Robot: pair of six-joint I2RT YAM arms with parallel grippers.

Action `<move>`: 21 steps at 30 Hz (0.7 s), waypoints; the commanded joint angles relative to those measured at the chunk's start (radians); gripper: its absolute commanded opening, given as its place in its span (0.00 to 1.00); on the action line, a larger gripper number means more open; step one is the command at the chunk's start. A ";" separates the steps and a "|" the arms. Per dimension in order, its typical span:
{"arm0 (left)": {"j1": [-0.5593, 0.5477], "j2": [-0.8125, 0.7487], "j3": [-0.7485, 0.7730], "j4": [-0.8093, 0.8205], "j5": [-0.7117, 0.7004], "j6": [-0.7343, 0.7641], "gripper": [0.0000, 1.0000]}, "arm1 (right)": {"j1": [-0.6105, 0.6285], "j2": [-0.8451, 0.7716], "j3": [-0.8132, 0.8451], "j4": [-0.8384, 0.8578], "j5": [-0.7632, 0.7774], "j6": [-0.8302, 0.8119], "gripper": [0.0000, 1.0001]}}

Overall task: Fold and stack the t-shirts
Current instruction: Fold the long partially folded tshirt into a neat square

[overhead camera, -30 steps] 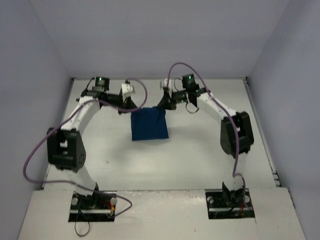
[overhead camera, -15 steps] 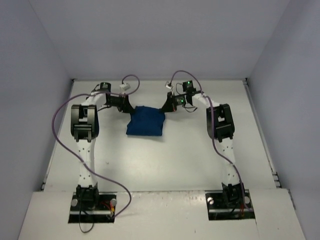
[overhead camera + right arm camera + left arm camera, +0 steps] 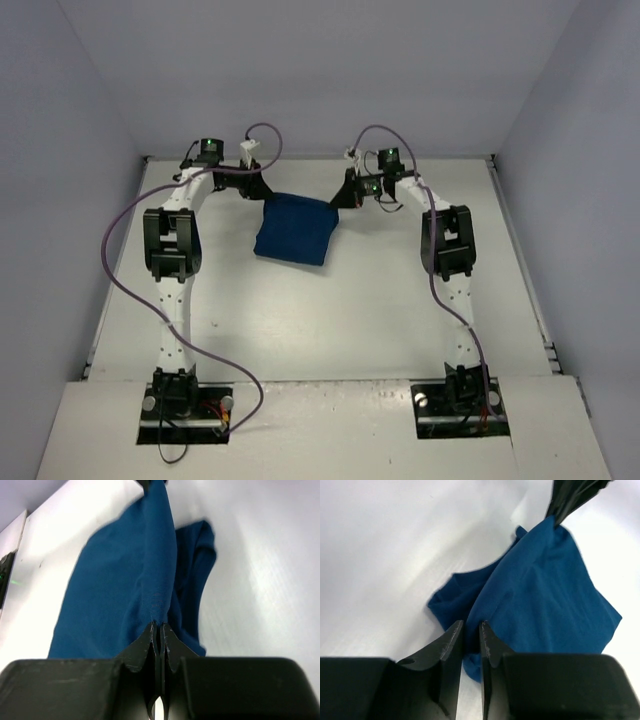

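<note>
We see the navy t-shirt [image 3: 295,230] folded into a square at the far middle of the worktop [image 3: 360,300]. Our right gripper [image 3: 158,625] pinches its far right corner tight, holding up a ridge of cloth. Our left gripper [image 3: 469,624] shows a narrow slit at the far left corner.

Matt cloth t-shirt [image 3: 295,230], smooth table [image 3: 350,310]
</note>
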 commanded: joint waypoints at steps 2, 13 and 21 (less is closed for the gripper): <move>-0.005 0.015 0.087 0.086 -0.040 -0.048 0.23 | -0.006 0.022 0.131 0.041 -0.008 0.063 0.00; -0.003 -0.120 0.002 0.371 -0.318 -0.277 0.92 | -0.049 0.043 0.164 0.052 0.099 0.135 0.76; 0.003 -0.415 -0.147 0.345 -0.500 -0.382 0.92 | -0.124 -0.155 0.087 0.052 0.142 0.160 0.96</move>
